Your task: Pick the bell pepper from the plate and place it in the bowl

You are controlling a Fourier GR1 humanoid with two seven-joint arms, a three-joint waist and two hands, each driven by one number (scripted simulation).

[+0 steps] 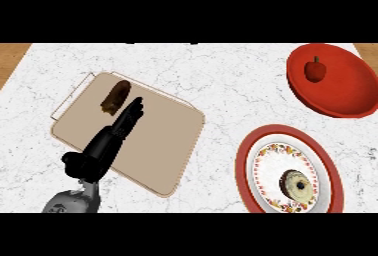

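A: Left hand (111,137) was nearest the cam, forearm entering from the lower edge. Fingers straight, pointing up-view, holding nothing. It lay over the tan cutting board (159,145), fingertips just short of a brown item (116,97) on the board's far end; couldn't ID that item.

B: Right hand?

A: Not in view.

B: Task obj?

A: Bell pepper (316,69), red, sat inside the red bowl (347,100), top right. Patterned plate (291,172), lower right, carried only a round brownish item (299,186), not a pepper.

B: Step?

A: Judged placement done, pepper already in bowl. Next move prob. nothing beyond keeping hands clear of the bowl.
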